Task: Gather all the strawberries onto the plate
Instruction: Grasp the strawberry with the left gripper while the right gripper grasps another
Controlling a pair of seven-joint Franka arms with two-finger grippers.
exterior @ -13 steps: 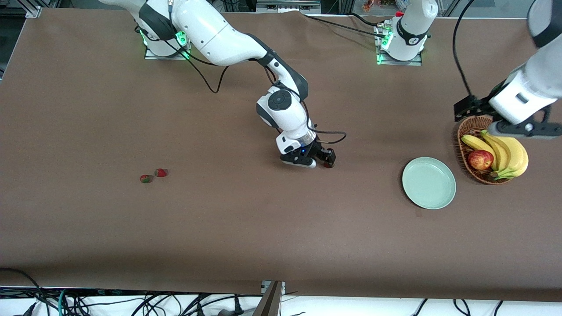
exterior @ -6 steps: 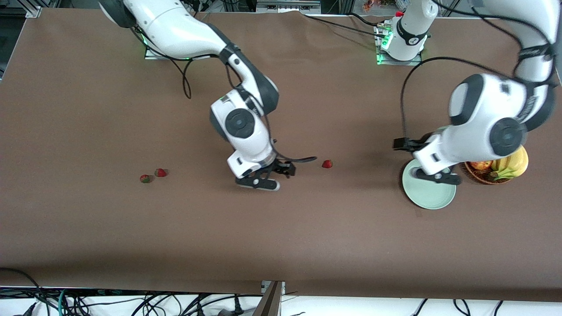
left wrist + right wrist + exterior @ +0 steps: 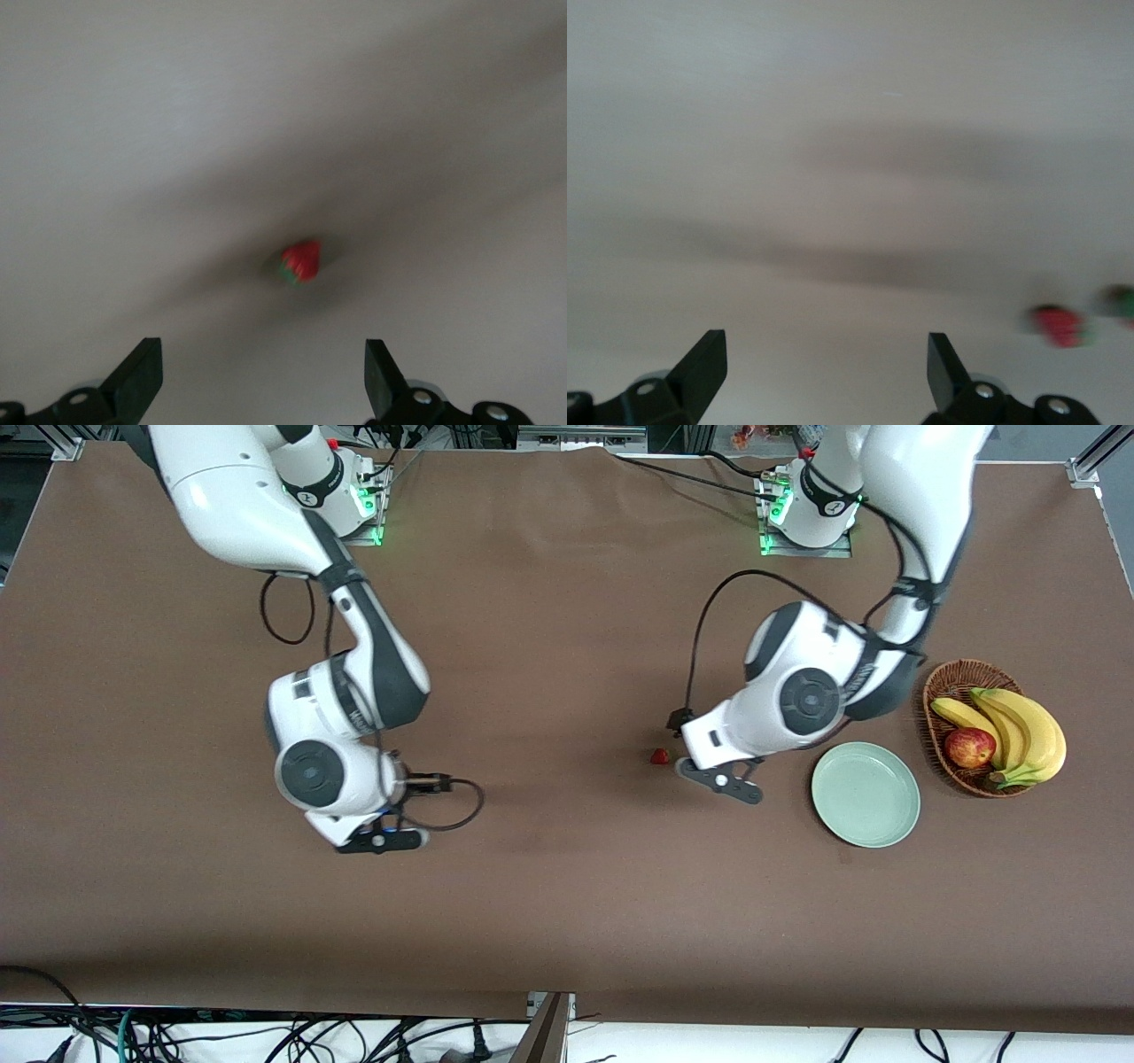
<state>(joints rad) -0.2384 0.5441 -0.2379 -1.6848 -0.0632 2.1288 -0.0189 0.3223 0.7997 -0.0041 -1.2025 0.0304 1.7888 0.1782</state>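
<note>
Red against the brown worktop, one strawberry lies just ahead of my left fingers, which are spread wide and empty. I judge this the approach: next, lower and straddle it, close gently, then carry it to the empty plate nearby. My right fingers, also apart, hover near two other berries.

- The table has a brown cover that looks like matt cloth, with soft creases.
- The plate is smooth, pale green, with a light shine.
- The basket is woven brown wicker, rough.
- The bananas and the apple have smooth, slightly shiny skin.
- The arm shells are glossy white plastic.
- The left gripper has matt black fingers.
</note>
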